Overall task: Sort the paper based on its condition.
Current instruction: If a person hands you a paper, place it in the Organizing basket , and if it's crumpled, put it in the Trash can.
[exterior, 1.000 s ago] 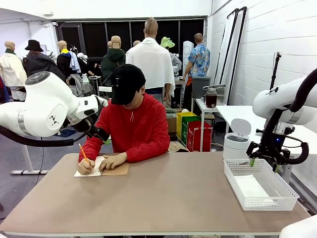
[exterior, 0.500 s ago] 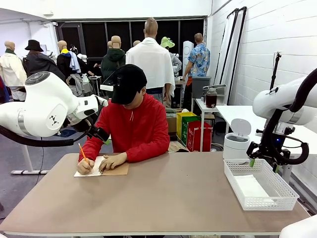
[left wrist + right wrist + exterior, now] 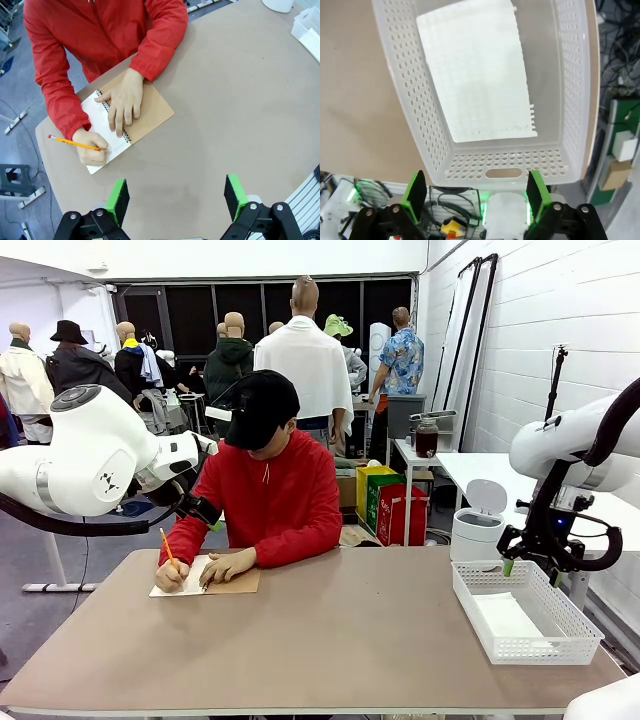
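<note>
The right claw [image 3: 476, 192] hangs wide open and empty over the near wall of the basket [image 3: 405, 115], exactly as a second ago; nothing has moved. One smooth sheet of paper [image 3: 477, 75] lies flat inside the basket, so it looks already sorted. The next page [image 3: 107, 137] is under the person's hand [image 3: 92, 152], which writes on it in the notebook [image 3: 150, 110]. The left claw [image 3: 176, 199], also wide and empty, hovers above bare bench [image 3: 225, 100]. The basket sits close to the bench's right edge; the middle is open.

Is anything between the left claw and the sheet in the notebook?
Yes. The person's writing hand, with a pencil, and flat hand both lie on the sheet; the left claw hangs open over the table.
</note>
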`<state>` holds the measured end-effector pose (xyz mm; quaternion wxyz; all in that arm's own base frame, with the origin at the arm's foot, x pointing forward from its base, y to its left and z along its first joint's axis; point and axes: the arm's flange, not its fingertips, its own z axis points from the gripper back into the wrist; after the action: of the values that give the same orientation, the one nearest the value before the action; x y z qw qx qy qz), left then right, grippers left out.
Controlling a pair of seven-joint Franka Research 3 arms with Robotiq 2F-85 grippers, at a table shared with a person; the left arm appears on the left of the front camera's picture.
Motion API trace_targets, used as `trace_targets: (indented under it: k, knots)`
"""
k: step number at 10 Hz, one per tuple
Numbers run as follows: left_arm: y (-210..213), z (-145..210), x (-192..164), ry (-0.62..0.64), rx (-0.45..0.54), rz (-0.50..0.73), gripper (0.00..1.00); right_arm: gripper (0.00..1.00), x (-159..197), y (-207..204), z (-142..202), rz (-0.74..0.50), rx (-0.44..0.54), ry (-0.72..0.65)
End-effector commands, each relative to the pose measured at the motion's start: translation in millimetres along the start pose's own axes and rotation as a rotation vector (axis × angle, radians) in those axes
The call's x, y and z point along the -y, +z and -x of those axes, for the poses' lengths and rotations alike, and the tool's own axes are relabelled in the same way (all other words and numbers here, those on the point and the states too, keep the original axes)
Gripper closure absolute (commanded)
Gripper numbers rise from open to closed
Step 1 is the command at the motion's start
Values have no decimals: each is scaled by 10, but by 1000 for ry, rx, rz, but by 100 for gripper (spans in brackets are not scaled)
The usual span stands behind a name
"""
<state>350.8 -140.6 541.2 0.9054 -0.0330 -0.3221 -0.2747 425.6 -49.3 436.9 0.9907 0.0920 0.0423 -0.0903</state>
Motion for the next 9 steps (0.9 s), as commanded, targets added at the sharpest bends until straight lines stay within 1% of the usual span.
trace_targets:
  k: [1, 3, 5, 6, 7, 9]
  knots:
    - [2, 0, -4, 1, 5, -1, 0, 0, -291, 164, 30, -6, 78, 122]
    - [2, 0, -4, 1, 5, -1, 0, 0, -750, 352, 140, 15, 164, 256]
    - [2, 0, -4, 1, 5, -1, 0, 0, -1117, 496, 261, 7, 222, 398]
    - [2, 0, -4, 1, 5, -1, 0, 0, -1254, 528, 341, -1, 259, 481]
    - [2, 0, -4, 1, 5, -1, 0, 0, -1394, 562, 502, -7, 300, 559]
    - [2, 0, -4, 1, 5, -1, 0, 0, -1509, 624, 688, -18, 366, 630]
